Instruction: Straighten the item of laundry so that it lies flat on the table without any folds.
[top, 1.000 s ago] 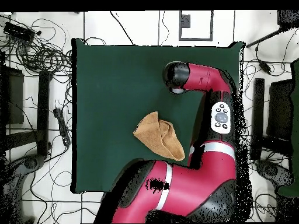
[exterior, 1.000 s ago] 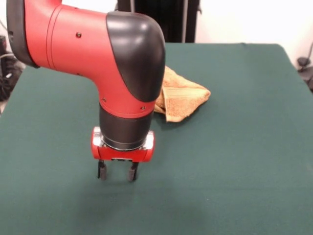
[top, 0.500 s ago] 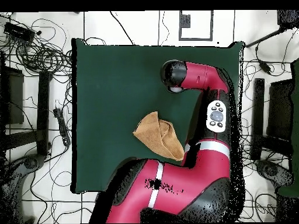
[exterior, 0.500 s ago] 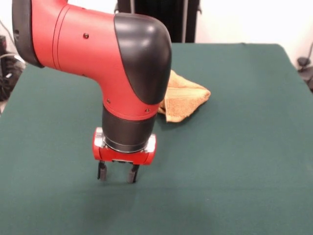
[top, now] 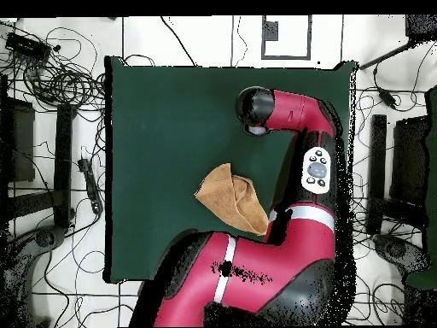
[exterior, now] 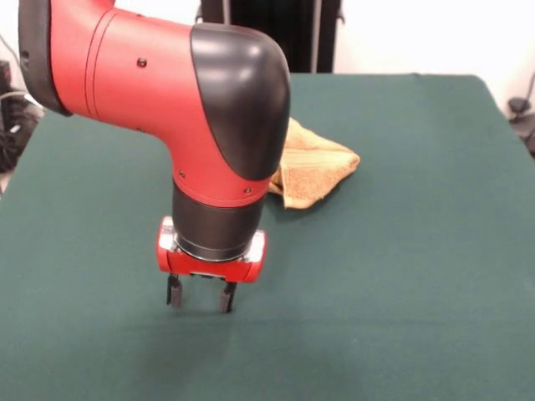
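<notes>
1. Dark green cloth covers the worktop [exterior: 418, 251], a large rectangle that fills most of the front view; from overhead its green top [top: 171, 128] sits among tangled cables [top: 60, 68] on a pale floor.
2. The towel [exterior: 313, 163] lies on the worktop behind the arm in the front view, toward the far side and a little right of centre.
3. It is not flat: the golden cloth is bunched into a rough wedge, with a paler hemmed band folded over on top and a tip pointing right.
4. From overhead, the towel [top: 232, 198] shows as a folded, roughly triangular heap, its lower corner just beside the red arm [top: 290, 248].
5. The arm [exterior: 167, 92] comes down from the upper left of the front view, bending at a black elbow cap and ending in a red wrist ring.
6. The claw [exterior: 201, 296] hangs below that ring, pointing straight down over bare green cloth, well in front of the towel.
7. Its two dark fingers [exterior: 174, 292] stand apart with a clear gap between them, so the claw is released and grasps nothing.
8. The fingertips sit close above the worktop; whether they touch it cannot be told.
</notes>
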Controlling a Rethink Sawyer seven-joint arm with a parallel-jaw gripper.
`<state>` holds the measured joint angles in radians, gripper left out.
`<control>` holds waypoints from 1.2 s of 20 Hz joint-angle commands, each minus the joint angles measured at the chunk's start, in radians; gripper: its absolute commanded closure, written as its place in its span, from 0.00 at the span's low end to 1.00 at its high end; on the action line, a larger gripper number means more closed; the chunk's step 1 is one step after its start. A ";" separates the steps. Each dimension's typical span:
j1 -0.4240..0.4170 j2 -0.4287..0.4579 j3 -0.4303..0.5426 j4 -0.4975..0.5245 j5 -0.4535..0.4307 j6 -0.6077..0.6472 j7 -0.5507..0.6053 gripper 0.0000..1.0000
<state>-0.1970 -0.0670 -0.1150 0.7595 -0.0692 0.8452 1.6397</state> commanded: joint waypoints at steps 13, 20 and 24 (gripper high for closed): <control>-0.043 0.019 0.141 0.097 0.100 0.017 0.076 0.00; -0.098 -0.017 0.144 0.145 0.104 0.019 0.009 0.00; -0.108 -0.052 0.133 0.157 0.104 0.055 -0.005 0.00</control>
<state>-0.2739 -0.0712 -0.0668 0.7844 0.0254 0.8595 1.6397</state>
